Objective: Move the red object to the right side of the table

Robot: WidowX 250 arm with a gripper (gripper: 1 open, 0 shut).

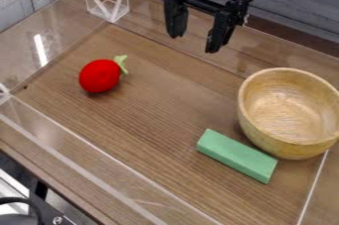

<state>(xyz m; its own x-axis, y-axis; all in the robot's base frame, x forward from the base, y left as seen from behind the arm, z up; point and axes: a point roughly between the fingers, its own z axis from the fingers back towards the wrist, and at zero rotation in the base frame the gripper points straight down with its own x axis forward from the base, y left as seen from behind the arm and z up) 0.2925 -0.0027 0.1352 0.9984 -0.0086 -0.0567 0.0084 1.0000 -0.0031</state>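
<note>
The red object (99,75) is a small rounded bright-red toy fruit with a little green leafy top, lying on the left half of the table (172,100). My gripper (195,29) hangs over the far middle of the table, up and to the right of the fruit and well apart from it. Its two dark fingers (173,19) point down and stand spread, with nothing between them.
A wooden bowl (290,111) sits at the right side. A green rectangular block (237,155) lies in front of it, near the front right. Low clear acrylic walls (79,165) edge the tabletop, with a clear folded piece (106,4) at the far left.
</note>
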